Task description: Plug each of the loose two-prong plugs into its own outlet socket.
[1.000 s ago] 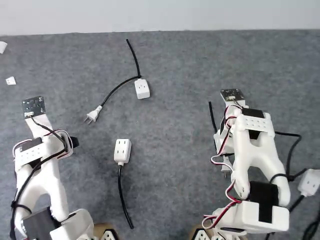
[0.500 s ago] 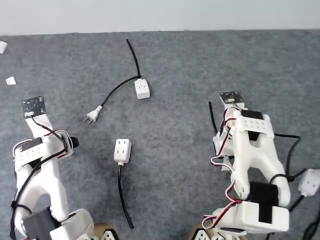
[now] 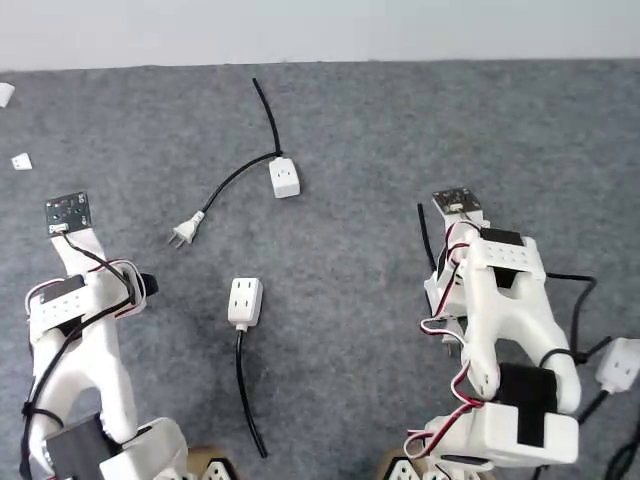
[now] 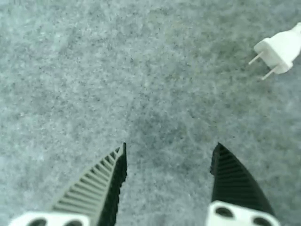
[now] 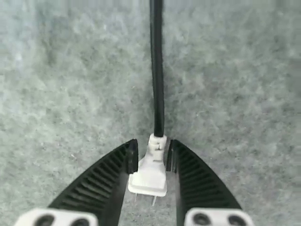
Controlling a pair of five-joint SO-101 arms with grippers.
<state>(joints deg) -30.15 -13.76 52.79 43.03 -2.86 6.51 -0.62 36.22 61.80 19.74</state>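
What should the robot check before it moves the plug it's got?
1. Right gripper closed on the white plug: ok.
2. Its prongs poking out free: ok.
3. Grip tight enough to lift: cannot tell.
4. Left gripper open and empty: ok.
5. Second plug plugged in: not ok, it lies loose on the carpet.
6. Middle socket free of plugs: ok.
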